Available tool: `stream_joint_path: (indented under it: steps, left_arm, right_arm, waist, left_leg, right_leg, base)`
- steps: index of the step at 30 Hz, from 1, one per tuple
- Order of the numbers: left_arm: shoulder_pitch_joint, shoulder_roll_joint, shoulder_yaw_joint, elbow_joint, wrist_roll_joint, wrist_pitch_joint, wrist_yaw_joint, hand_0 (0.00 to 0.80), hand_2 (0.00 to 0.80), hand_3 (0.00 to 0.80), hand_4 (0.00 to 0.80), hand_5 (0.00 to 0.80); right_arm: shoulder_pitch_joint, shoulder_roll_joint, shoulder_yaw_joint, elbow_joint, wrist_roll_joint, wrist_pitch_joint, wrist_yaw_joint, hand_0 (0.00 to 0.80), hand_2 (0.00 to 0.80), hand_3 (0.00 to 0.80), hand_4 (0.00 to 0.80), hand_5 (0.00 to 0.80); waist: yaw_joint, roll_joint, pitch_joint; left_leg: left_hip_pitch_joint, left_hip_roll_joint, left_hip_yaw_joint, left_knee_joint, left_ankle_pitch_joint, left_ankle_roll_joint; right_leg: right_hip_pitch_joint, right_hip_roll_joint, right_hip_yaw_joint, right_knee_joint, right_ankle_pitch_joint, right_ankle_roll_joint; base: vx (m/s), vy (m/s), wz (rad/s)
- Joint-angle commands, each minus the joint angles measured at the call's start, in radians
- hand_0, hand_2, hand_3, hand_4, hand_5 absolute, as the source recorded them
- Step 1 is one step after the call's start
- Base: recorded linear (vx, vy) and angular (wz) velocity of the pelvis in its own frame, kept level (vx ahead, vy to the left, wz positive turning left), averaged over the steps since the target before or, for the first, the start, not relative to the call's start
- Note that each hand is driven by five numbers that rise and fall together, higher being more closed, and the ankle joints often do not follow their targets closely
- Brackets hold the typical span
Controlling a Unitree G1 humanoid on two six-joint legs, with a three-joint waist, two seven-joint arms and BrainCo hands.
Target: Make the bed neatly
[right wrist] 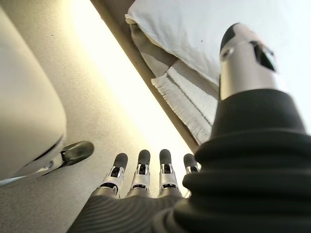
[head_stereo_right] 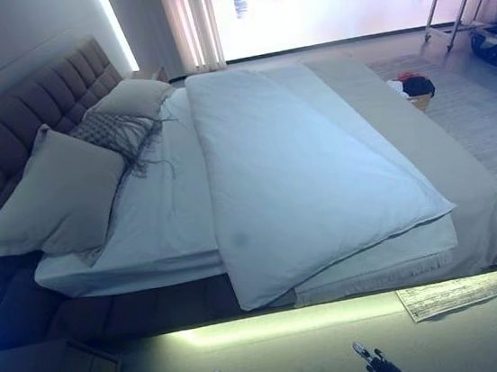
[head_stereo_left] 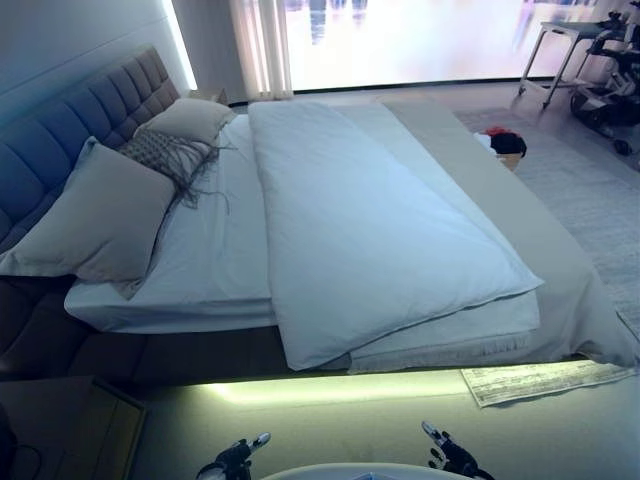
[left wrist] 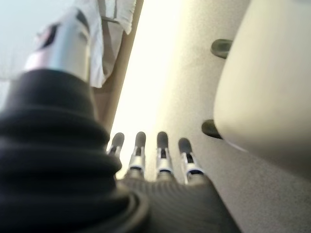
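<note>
I have both hands low at my sides, the left hand (left wrist: 155,155) and the right hand (right wrist: 146,170), fingers straight and slack, nothing held. The white duvet (head_stereo_left: 370,230) lies askew on the bed (head_stereo_left: 560,270), bunched toward the foot half, its near corner drooping over the side; the sheet by the pillows (head_stereo_left: 100,225) is bare. I judge the job hardly begun. To do it well I'd take that near corner, draw it toward the headboard (head_stereo_left: 70,130) and square its edge with the mattress edge. The carpet beside the bed is open; a patterned rug lies near my right.
</note>
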Motion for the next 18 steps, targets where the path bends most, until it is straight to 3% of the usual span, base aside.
stream_joint_path:
  steps: [1, 9, 18]
  left_arm:
    - [-0.057, -0.004, 0.013, 0.069, 0.023, 0.021, -0.005, 0.000, 0.000, 0.000, 0.000, 0.000]
    - [-0.063, -0.006, 0.016, 0.075, 0.025, 0.019, 0.008, 0.000, 0.000, 0.000, 0.000, 0.000]
    - [-0.054, -0.009, 0.012, 0.076, 0.015, 0.022, 0.027, 0.000, 0.000, 0.000, 0.000, 0.000]
  right_arm:
    - [-0.088, 0.026, 0.014, 0.073, -0.023, 0.011, -0.006, 0.000, 0.000, 0.000, 0.000, 0.000]
    - [-0.093, 0.025, 0.020, 0.082, -0.049, 0.069, 0.012, 0.000, 0.000, 0.000, 0.000, 0.000]
    - [-0.095, 0.030, 0.030, 0.066, -0.061, 0.025, -0.030, 0.000, 0.000, 0.000, 0.000, 0.000]
  waist:
    - [-0.006, -0.052, 0.020]
    - [-0.003, -0.053, 0.021]
    - [-0.004, -0.056, 0.022]
  left_leg:
    - [-0.012, -0.048, 0.013, -0.002, 0.010, 0.037]
    - [-0.012, -0.048, 0.010, -0.002, 0.009, 0.037]
    - [-0.008, -0.047, 0.011, -0.002, 0.010, 0.039]
  right_leg:
    - [0.027, -0.047, 0.013, 0.001, 0.000, 0.061]
    - [0.030, -0.046, 0.009, 0.001, -0.001, 0.061]
    - [0.035, -0.042, 0.014, 0.001, -0.002, 0.058]
  base:
    - [0.000, 0.000, 0.00]
    - [0.004, -0.001, 0.00]
    - [0.027, -0.008, 0.00]
